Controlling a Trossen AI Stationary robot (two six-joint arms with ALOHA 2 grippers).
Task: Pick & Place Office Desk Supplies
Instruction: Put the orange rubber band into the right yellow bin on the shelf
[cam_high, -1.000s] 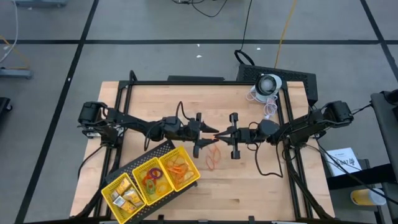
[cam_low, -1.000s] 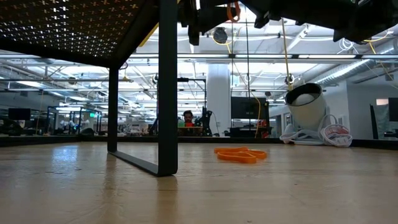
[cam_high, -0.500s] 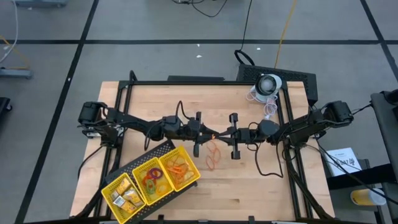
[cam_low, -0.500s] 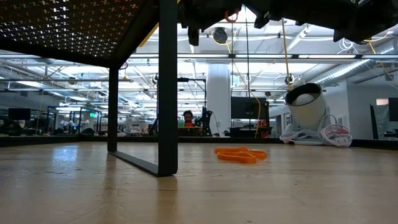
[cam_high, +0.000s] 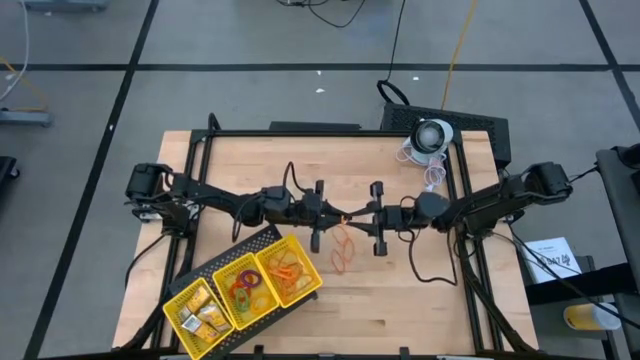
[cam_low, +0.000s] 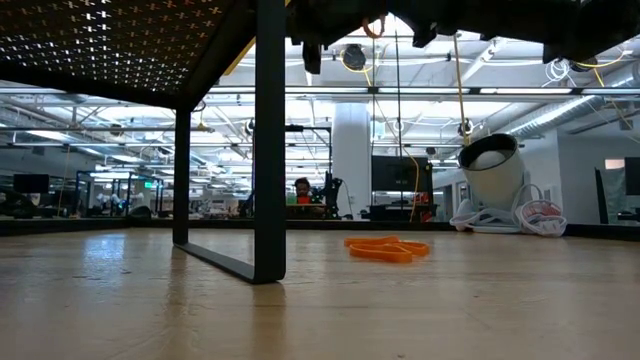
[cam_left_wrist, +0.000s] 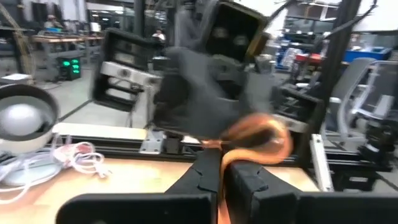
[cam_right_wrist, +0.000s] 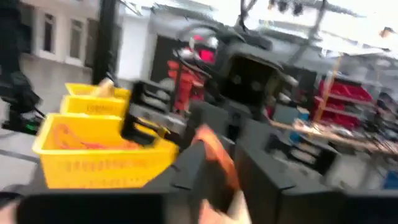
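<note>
Item: handover of one orange rubber band (cam_left_wrist: 258, 140), held in the air over the middle of the worktop (cam_high: 400, 290).

Nearest: yellow tray (cam_high: 243, 283) at the front left of the worktop, three compartments. One holds yellow-gold blocks (cam_high: 200, 312), the middle one coloured rings (cam_high: 244, 287), the last orange bands (cam_high: 289, 268).

Just beyond: loose orange loops (cam_high: 343, 250) lying flat on the wood beside the tray, below the two tools.

Mid-worktop, raised: left tool (cam_high: 336, 214) pinched tight on one end of the band; its wrist view shows the loop curling up from between closed fingers (cam_left_wrist: 205, 177). Right tool (cam_high: 352, 214) meets it tip to tip, with the band still lying between its fingers (cam_right_wrist: 186, 168); it is letting go.

Risk: if both tools hold while either arm backs off, the band would stretch and snap free, or flick off the worktop. If the left grip has only the edge of the loop, it may slip and drop among the loose loops.

Far edge: white dome lamp (cam_high: 432, 134) with a coiled cable.

Surface: pale wood, bare, inside a black frame (cam_high: 330, 131).

Room: open workshop, grey tiled floor, benches and screens behind.
</note>
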